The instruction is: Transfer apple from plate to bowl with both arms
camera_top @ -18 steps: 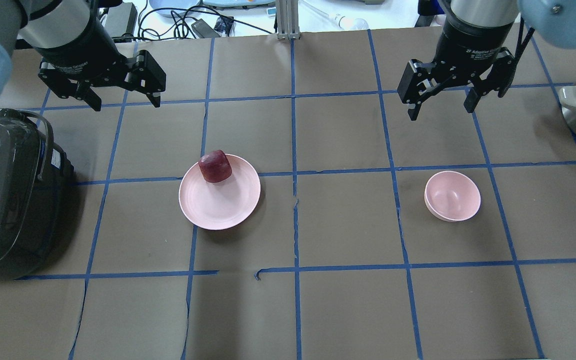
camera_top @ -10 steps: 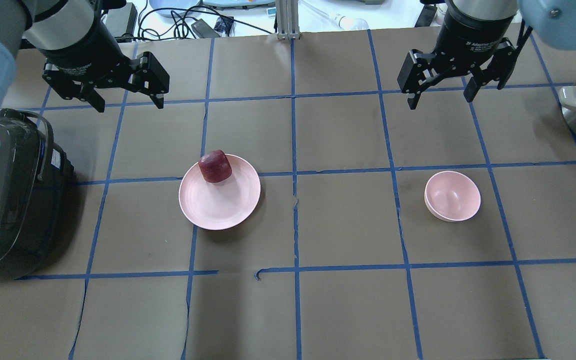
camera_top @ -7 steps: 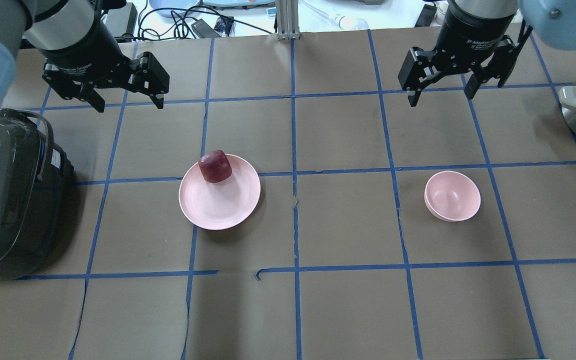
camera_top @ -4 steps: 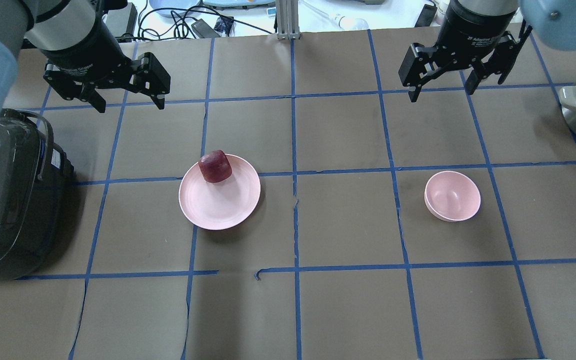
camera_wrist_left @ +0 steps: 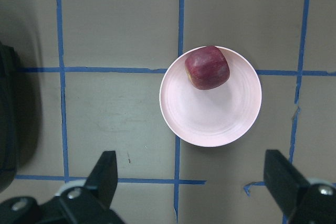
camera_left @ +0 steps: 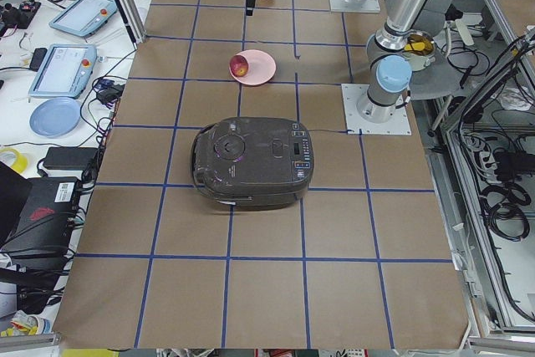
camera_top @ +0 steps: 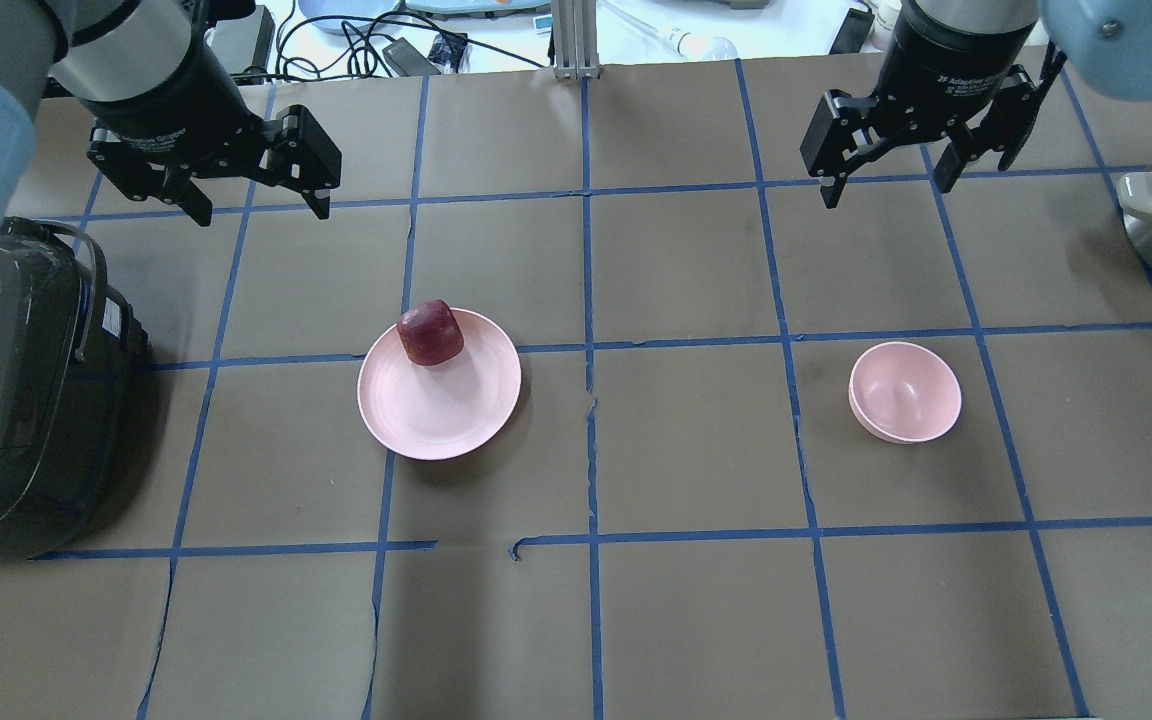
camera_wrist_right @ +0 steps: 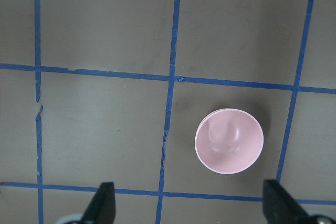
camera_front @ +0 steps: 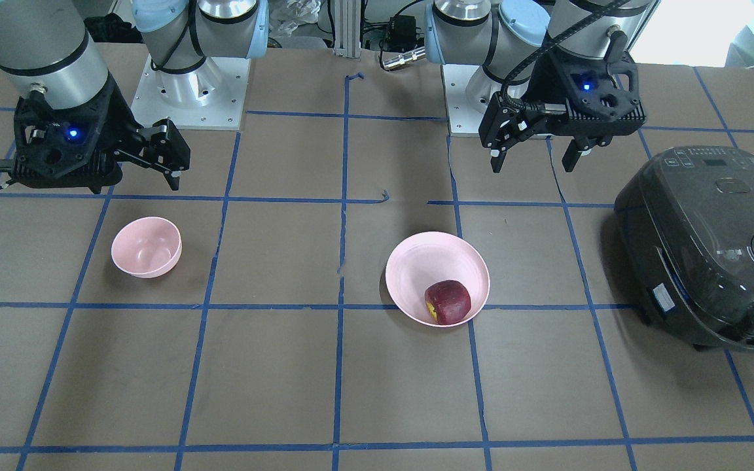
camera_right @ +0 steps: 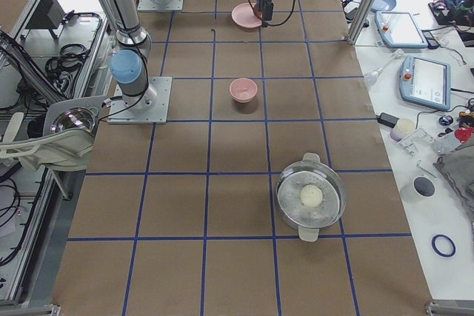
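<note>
Right hand (camera_top: 884, 193) has drawn back from the bowl (camera_top: 904, 392), wide and empty; left hand (camera_top: 262, 214) hovers wide.

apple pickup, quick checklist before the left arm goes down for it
1. apple resting on plate, near its rim: ok
2. left gripper open and empty: ok
3. left gripper centred over the apple: not ok, it hangs off to one side of the plate
4. right gripper open and empty: ok
5. bowl upright and empty: ok
6. rice cooker apart from the plate: ok
</note>
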Controlling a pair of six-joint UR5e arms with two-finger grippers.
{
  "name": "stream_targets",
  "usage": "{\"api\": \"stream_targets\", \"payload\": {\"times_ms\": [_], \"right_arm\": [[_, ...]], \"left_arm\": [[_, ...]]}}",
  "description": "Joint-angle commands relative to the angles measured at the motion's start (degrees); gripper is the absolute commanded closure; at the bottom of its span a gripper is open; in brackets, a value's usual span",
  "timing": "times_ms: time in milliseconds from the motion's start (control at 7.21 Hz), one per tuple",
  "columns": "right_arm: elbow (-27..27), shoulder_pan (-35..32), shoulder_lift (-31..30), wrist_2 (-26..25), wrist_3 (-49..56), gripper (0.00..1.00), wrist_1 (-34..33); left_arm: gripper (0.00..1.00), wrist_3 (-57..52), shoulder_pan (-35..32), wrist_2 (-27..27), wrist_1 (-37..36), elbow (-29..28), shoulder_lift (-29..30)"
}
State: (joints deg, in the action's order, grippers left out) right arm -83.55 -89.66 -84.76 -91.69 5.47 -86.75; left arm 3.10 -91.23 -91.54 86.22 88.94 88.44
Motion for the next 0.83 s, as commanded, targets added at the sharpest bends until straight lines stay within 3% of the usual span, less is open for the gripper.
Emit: {"api": "stream_targets", "payload": {"times_ms": [0,277,693], "right_arm": [[0.1,0.0,-0.1,-0.8,0.1,0.00,0.1],[0.5,-0.2,-1.2,-0.7,0.0,0.00,6.0],[0.6,-0.2,-1.6,-0.8,0.0,0.00,6.2]], "left_arm": [[0.00,0.1,0.0,0.0,0.0,0.0,0.0],[0.00,0.0,0.0,0.0,0.0,0.1,0.1],[0.00,0.0,-0.2,-0.3,0.2,0.2,0.2]]}}
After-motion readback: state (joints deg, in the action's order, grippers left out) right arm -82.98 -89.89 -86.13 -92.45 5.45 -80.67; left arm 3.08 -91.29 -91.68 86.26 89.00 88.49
